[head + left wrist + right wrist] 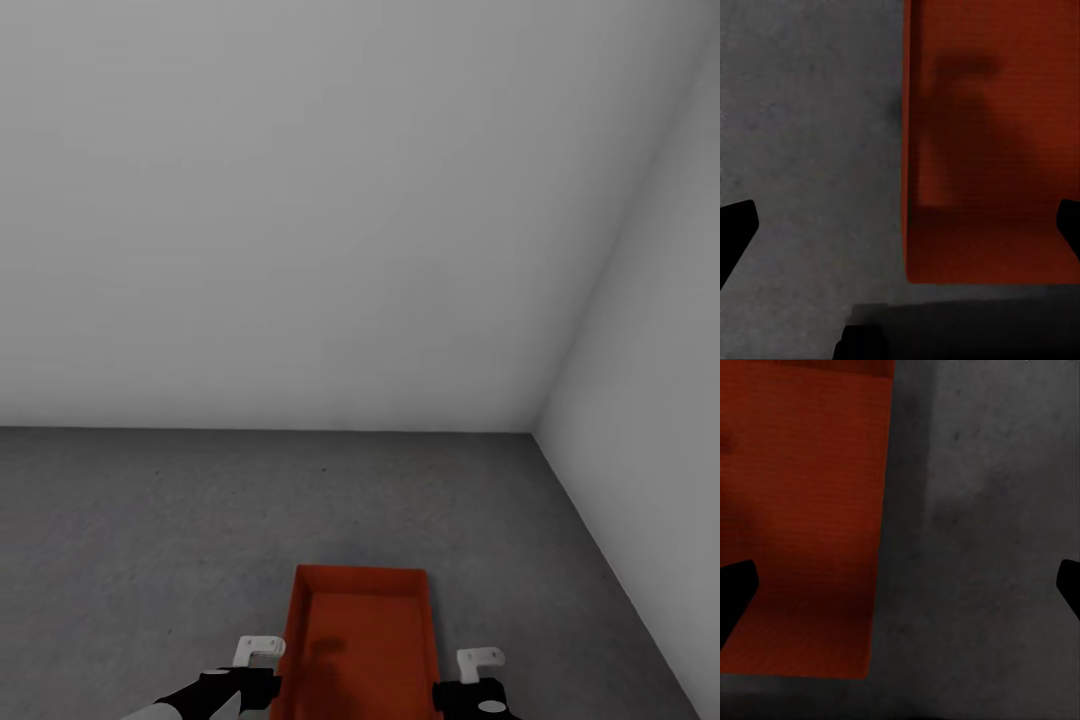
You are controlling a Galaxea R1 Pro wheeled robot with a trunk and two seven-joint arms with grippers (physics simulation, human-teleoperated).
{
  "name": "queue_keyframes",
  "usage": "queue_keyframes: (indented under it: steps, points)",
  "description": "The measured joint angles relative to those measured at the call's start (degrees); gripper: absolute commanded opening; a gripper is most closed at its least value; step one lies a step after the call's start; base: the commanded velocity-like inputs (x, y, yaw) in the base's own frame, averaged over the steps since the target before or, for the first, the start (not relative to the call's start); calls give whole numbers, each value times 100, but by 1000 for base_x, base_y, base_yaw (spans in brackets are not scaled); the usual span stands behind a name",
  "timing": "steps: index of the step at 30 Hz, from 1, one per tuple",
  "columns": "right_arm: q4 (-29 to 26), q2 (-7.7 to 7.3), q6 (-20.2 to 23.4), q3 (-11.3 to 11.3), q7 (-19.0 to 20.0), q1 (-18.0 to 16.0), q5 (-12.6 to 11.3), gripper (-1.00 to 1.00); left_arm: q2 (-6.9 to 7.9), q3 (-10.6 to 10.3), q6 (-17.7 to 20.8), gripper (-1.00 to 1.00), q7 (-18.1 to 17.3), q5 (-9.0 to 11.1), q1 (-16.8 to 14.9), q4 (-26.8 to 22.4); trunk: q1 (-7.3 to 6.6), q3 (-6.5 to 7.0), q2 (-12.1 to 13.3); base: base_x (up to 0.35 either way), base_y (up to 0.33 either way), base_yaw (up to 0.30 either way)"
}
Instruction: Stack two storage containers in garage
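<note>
Head view: one storage container (362, 640), orange-red, rectangular, open-topped, low plain walls, empty. It sits flat on the floor (140, 540), long axis running straight away from the robot toward the back wall (300, 200). Floor is dark grey, rough, speckled; two plain white-grey walls meet in a corner at right. Two hands: left hand (256, 652) just beside the container's left wall, right hand (478, 662) just beside its right wall. Wrist views show each hand's dark fingers spread wide, pinching nothing.
</note>
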Motion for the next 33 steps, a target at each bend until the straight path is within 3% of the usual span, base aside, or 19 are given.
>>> queue_keyframes:
  steps: [33]
  points:
    - [105, 20, 42, 0, 0, 12, -9, 100, 63, 4, -6, 100, -53, 12, 71, 25, -725, 844, 1324, 0, 0, 0]
